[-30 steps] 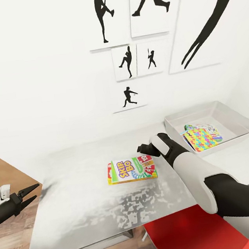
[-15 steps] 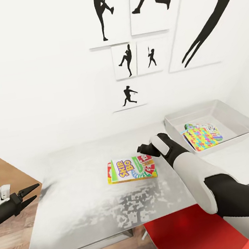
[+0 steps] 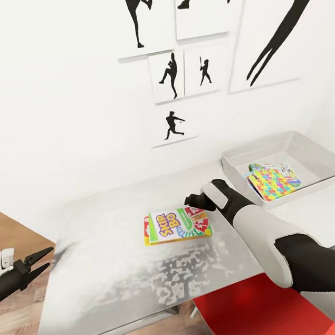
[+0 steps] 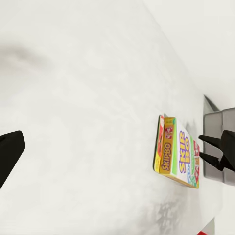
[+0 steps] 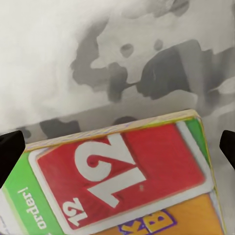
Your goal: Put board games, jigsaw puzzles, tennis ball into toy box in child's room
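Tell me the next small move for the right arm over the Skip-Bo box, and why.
Probably lower the right gripper straight down around the box's far edge. Its fingers look spread on either side of that edge, nothing is gripped, and the box lies flat on the table.

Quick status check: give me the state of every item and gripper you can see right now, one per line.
Skip-Bo game: flat on the table, not gripped.
Right gripper: open, over the game's far end.
Left gripper: open, empty, off the table's edge.
Toy box: open-topped, holding a jigsaw puzzle.
Jigsaw puzzle: lying inside the box.
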Controlling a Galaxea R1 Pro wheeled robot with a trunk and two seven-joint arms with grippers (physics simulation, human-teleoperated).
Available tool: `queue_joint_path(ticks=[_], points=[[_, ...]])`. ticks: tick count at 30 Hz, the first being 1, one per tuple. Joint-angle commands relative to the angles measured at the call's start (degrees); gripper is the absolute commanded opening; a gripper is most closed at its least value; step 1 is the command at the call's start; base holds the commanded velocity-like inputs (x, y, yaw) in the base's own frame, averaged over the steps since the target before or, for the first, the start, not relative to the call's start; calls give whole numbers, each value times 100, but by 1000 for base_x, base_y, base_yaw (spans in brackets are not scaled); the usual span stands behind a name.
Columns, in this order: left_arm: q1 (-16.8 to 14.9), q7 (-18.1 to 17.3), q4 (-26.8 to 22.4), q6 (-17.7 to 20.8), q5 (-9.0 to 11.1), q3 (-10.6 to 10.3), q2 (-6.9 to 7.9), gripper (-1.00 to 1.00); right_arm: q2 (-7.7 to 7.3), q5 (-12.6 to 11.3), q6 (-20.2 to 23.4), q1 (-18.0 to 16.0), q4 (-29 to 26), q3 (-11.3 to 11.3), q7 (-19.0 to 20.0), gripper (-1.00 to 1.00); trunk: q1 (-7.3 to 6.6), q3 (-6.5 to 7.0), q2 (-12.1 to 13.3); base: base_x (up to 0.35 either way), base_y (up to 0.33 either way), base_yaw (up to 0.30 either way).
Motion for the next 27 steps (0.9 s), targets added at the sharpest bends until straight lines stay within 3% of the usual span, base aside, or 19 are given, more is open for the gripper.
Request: queue_joint_path(ticks=[1,27], points=[[-4,-26,1,21,-14,6,0,100,0,-60,10,-4,-7,24,-56,100,3,-17,-11,0,0,0],[-4,-26,1,23,-14,6,-1,100,0,-60,7,5,-7,24,-56,100,3,-46,-11,-12,2,0]])
